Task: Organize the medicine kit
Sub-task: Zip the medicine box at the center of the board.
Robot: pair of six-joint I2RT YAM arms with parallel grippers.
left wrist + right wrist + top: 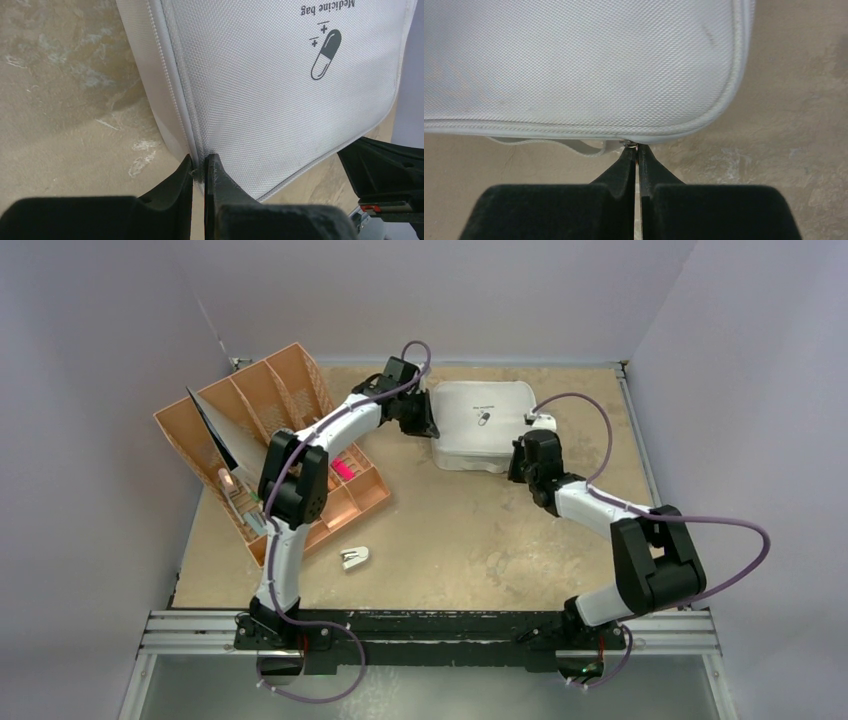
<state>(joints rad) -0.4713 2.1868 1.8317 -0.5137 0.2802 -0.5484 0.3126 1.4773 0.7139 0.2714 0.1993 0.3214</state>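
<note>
kit: grey case, lid down, at the far edge of the counter, a bit right of middle.
left claw: clamped on the seam along the kit's left side, probably bracing it.
right claw: pinched tight on the zip pull at the kit's near right corner.
step (my guess): getting the zip running so the lid opens.
risk 1: the pull is tiny and caught only at the very tips, so an angled tug could pop it free.
risk 2: the left grip is a thin bite of fabric. If it slips, the kit drags across the counter instead of unzipping.
</note>
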